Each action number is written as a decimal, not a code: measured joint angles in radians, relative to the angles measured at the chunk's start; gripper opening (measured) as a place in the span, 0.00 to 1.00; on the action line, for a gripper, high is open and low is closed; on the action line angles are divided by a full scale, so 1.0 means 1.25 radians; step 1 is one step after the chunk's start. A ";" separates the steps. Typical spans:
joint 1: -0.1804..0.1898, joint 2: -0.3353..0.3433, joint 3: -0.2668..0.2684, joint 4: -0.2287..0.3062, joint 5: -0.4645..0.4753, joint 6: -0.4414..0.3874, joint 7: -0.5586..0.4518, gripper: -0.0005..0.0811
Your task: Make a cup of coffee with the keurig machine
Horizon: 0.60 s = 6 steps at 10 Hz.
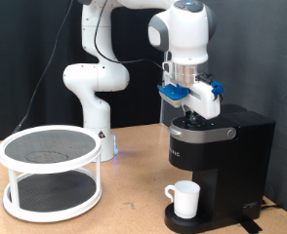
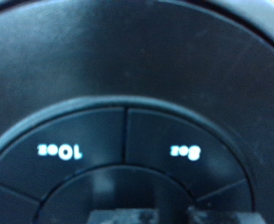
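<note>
Buttons: the wrist view is filled by the black domed top of the keurig machine (image 2: 137,56), with a curved row of keys close under the camera; two are lit, one reading 10oz (image 2: 62,150) and one reading 8oz (image 2: 186,149), both shown upside down.
Hand: the hand (image 1: 191,116) is down at the top of the keurig machine (image 1: 222,156), over its front lid; its fingertips show only as dark blurred shapes at the edge of the wrist view, and I cannot tell whether the fingers are spread or pressed together.
Lid: the machine's lid is down.
Cup: the cup (image 1: 185,199) stands upright on the round drip tray (image 1: 183,221) under the machine's front, handle towards the exterior view's left.
Machine: it stands on the counter (image 1: 124,219) at the exterior view's right.
Tray table: a white round two-tier tray table (image 1: 51,174) stands on the counter at the exterior view's left, well apart from the machine.
</note>
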 joint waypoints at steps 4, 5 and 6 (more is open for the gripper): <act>0.000 0.039 -0.002 0.052 -0.012 -0.070 0.011 0.01; 0.000 0.045 -0.002 0.059 -0.016 -0.078 0.016 0.01; 0.000 0.049 -0.003 0.065 -0.018 -0.081 0.017 0.01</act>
